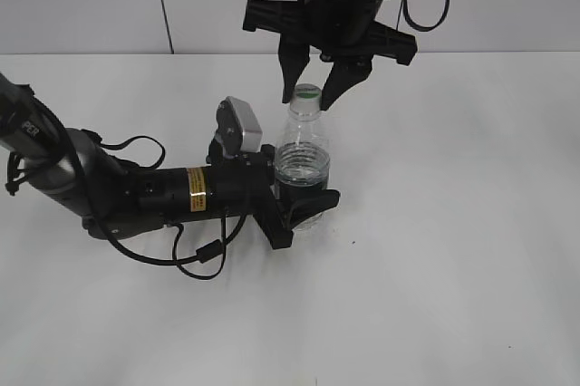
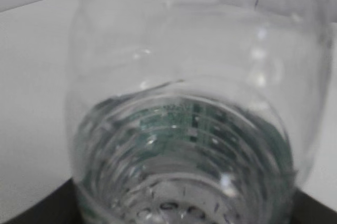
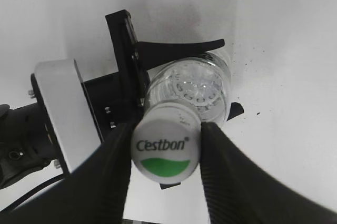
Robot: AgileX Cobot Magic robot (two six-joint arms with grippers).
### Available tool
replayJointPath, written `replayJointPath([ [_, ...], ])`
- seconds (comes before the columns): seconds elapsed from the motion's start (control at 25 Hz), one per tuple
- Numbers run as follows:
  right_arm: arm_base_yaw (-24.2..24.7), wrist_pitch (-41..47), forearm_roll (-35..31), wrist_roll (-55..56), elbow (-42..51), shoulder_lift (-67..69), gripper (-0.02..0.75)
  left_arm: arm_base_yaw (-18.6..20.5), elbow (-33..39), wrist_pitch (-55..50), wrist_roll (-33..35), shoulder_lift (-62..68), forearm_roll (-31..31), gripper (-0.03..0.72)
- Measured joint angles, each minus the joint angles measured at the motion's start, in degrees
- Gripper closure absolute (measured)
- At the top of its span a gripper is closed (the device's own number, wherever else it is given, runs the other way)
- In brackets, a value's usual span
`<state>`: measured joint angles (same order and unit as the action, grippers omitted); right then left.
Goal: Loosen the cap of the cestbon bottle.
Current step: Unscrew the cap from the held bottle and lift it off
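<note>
bottle: upright on white table, mid-scene, clear, some water at the bottom
cap: on the neck, white with green patch, "Cestbon" print
left gripper: reaching in level from the left, jaws clamped round bottle's lower body
right gripper: above, pointing down, fingers pressed on both sides of cap

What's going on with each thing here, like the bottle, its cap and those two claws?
cestbon bottle: upright on the table, clamped low down by the left gripper.
cap: on the neck, between the right gripper's fingers.
left gripper: shut on the bottle.
right gripper: fingers at both sides of the cap.
</note>
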<state>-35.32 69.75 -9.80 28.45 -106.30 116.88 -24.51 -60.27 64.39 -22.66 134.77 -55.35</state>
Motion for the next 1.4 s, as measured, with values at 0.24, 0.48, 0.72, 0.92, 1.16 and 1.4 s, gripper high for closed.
replayJointPath([
  [0.24,0.0,0.0,0.0,-0.2,0.0,0.0,0.435,0.0,-0.1,0.0,0.0,0.0,0.0,0.282],
  [0.48,0.0,0.0,0.0,-10.5,0.0,0.0,0.435,0.0,-0.1,0.0,0.0,0.0,0.0,0.282],
  [0.72,0.0,-0.1,0.1,-27.3,0.0,0.0,0.435,0.0,-0.1,0.0,0.0,0.0,0.0,0.282],
  [0.92,0.0,-0.1,-0.1,-41.1,0.0,0.0,0.435,0.0,-0.1,-0.1,0.0,0.0,-0.1,0.282],
  [1.16,0.0,-0.1,-1.2,-58.3,0.0,0.0,0.435,0.0,-0.1,-0.1,0.2,0.0,-0.4,0.282],
  [1.4,0.0,-0.1,-1.2,-71.4,0.0,0.0,0.435,0.0,-0.1,-0.1,0.3,0.0,-0.4,0.282],
])
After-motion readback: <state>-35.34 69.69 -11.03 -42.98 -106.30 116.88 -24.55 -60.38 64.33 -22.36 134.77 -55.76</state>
